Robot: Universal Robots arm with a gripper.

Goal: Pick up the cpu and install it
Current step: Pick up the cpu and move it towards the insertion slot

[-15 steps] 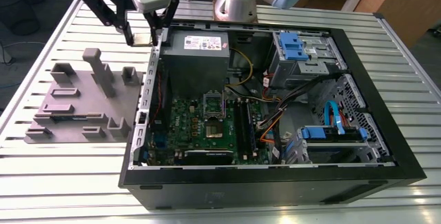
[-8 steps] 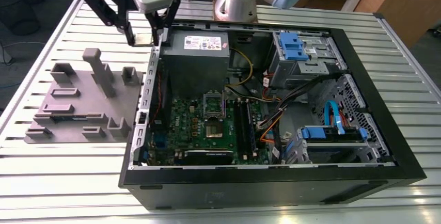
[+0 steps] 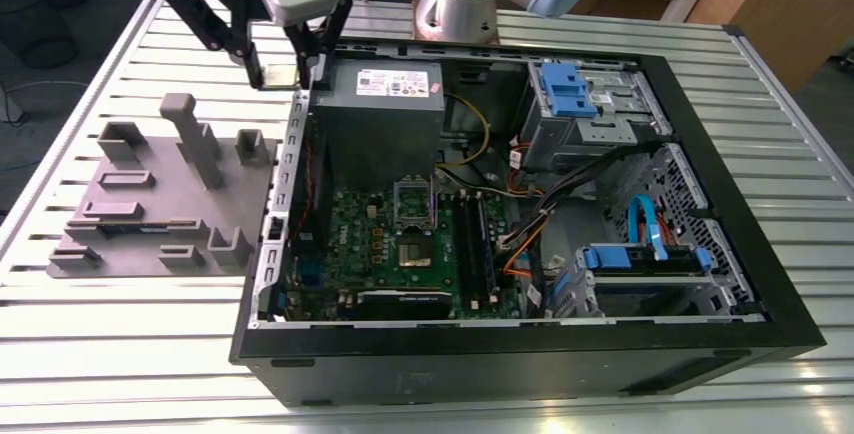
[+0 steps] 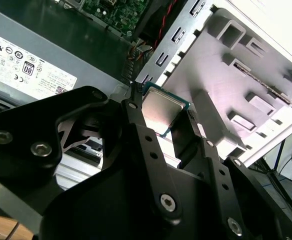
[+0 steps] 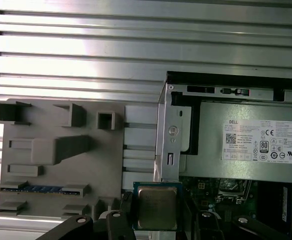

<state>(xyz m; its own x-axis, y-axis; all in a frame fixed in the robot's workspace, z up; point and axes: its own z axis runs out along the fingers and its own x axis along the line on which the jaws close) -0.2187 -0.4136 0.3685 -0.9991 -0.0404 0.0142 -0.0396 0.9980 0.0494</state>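
gripper clamped on cpu, lifted | over far end of computer case wall on exterior view's left | between power supply and grey fixture

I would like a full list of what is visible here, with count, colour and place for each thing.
cpu: one, silver, green-rimmed, in the end effector above the edge of the case.
case: one, black, open, on the table.
motherboard: one, green, inside the case.
power supply: one, grey, inside the case.
drive brackets: two, blue, inside the case.
fixture: one, grey, exterior view's left of the case.
table: one, silver, slatted.
arm: one, silver, behind the case.
end effector: one, black, shut on the cpu.
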